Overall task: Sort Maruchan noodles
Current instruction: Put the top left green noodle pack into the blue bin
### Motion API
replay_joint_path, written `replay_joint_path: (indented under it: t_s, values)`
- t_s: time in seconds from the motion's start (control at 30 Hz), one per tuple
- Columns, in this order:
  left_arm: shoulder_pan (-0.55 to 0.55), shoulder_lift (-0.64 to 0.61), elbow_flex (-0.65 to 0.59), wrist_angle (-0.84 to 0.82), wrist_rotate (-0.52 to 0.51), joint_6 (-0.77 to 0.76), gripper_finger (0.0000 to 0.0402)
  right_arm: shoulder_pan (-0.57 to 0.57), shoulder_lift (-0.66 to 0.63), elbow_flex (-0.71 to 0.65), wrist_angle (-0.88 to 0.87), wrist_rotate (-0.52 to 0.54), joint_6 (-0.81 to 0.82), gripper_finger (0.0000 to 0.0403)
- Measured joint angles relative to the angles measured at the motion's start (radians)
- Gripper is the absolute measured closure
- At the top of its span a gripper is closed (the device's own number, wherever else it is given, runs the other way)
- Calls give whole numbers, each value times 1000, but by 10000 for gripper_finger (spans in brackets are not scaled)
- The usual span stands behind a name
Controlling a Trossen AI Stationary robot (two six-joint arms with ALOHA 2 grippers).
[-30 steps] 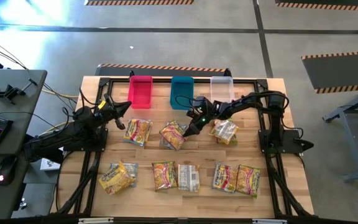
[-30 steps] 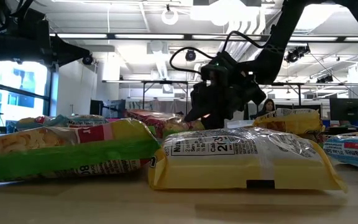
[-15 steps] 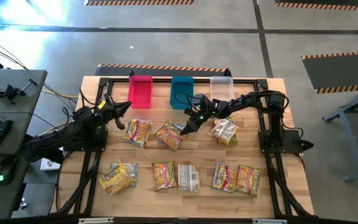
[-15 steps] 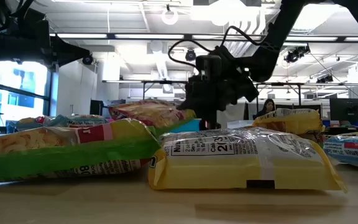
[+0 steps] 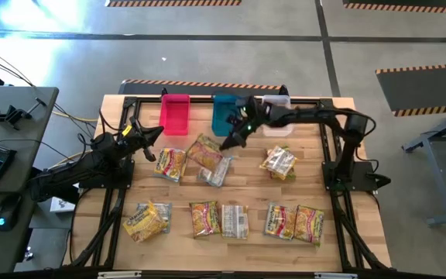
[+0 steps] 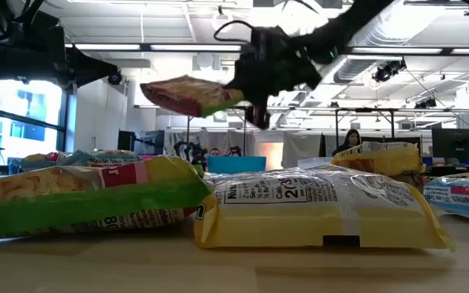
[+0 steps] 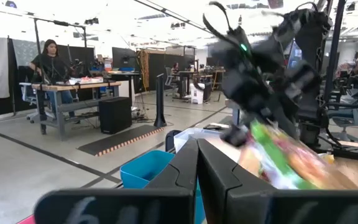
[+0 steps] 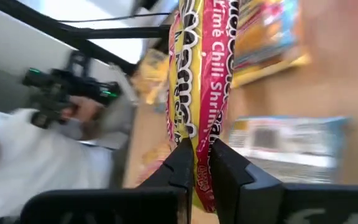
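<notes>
Ramen packet (image 8: pixel 199 68) pinched edge-on between right gripper (image 8: pixel 197 163) fingers

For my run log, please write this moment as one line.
right tool: shut on noodle packet, lifted above table | near blue bin | left tool: shut, waiting beside pink bin

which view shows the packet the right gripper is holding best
Right wrist view: the packet is upright in the middle, pinched edge-on by the right gripper. Low view shows it hanging clear of the table; high view small; left wrist blurred.
</notes>
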Motion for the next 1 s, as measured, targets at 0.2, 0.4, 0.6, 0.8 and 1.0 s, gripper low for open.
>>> replay_joint_path:
  t_s: [0.2, 0.4, 0.6, 0.8, 1.0]
  values:
    - [0, 0, 0, 0, 0, 0, 401, -79, 15, 351, -605, 327, -460, 383]
    - [0, 0, 0, 0, -2, 1, 401, -157, 60, 558, -775, 606, -759, 389]
    - [0, 0, 0, 0, -3, -1, 401, -233, 123, 584, -742, 646, -923, 400]
    - [0, 0, 0, 1, -3, -1, 401, -263, 191, 582, -709, 655, -989, 399]
    - [0, 0, 0, 1, -5, -2, 401, -268, 224, 582, -656, 653, -999, 399]
